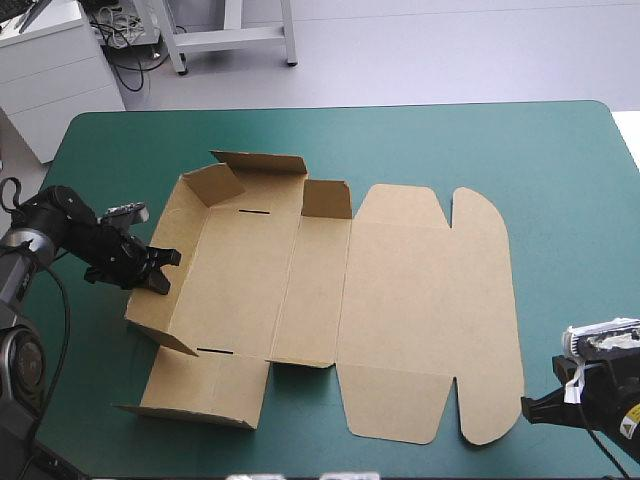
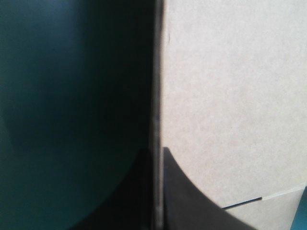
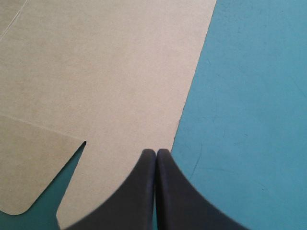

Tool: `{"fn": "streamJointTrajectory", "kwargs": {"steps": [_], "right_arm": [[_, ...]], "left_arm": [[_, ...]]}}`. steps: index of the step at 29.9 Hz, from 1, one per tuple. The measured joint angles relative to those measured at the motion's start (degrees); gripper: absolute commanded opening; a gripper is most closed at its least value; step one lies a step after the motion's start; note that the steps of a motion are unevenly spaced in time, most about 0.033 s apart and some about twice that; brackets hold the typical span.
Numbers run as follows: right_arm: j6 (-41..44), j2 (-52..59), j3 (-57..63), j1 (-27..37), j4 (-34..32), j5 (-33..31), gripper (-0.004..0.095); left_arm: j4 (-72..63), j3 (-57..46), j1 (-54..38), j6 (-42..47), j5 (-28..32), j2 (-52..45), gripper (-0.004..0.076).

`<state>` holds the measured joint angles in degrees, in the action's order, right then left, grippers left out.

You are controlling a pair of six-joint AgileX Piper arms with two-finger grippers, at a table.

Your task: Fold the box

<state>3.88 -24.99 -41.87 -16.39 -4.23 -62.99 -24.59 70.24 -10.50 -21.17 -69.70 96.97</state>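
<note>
The brown box (image 1: 400, 300) lies mid-table as a cut sheet. Its right half is flat, with rounded lid flaps toward the right edge. On its left part the walls stand raised, with a far flap (image 1: 262, 165) and a near flap (image 1: 200, 395) folded outward. My left gripper (image 1: 162, 272) is shut on the left wall; in the left wrist view the board's edge (image 2: 158, 72) runs straight between its black fingers (image 2: 192, 206). My right gripper (image 1: 527, 408) is shut, its tip (image 3: 156, 152) at the near right corner of the flat sheet (image 3: 105, 72), with nothing visible between the fingers.
The teal-green cover (image 1: 560, 180) shows all around the sheet, widest along the right and left sides. The table's left edge (image 1: 55, 150) lies close behind my left arm.
</note>
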Motion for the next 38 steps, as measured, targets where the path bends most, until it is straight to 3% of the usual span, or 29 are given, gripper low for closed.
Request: {"fn": "streamJointTrajectory", "kwargs": {"steps": [6,17,24,31,38], "right_arm": [[0.0,0.0,0.0,0.0,0.0,-0.4,-0.0022],[0.0,0.0,0.0,0.0,0.0,-5.5,-0.0023],[0.0,0.0,0.0,0.0,0.0,-5.9,-0.0023],[0.1,0.0,0.0,0.0,0.1,-5.9,-0.0023],[0.2,0.0,0.0,0.0,0.1,-5.6,-0.0023]], "left_arm": [[5.4,7.0,5.6,0.1,-0.2,-0.7,-0.0032],[38.4,20.3,33.6,-0.7,-0.5,-0.8,-0.0032],[56.5,20.5,45.6,-1.4,5.4,-0.8,-0.0032],[66.1,18.4,54.5,-0.5,10.1,-1.2,-0.0032],[82.4,8.4,62.4,12.0,14.7,-3.6,-0.0032]]}}
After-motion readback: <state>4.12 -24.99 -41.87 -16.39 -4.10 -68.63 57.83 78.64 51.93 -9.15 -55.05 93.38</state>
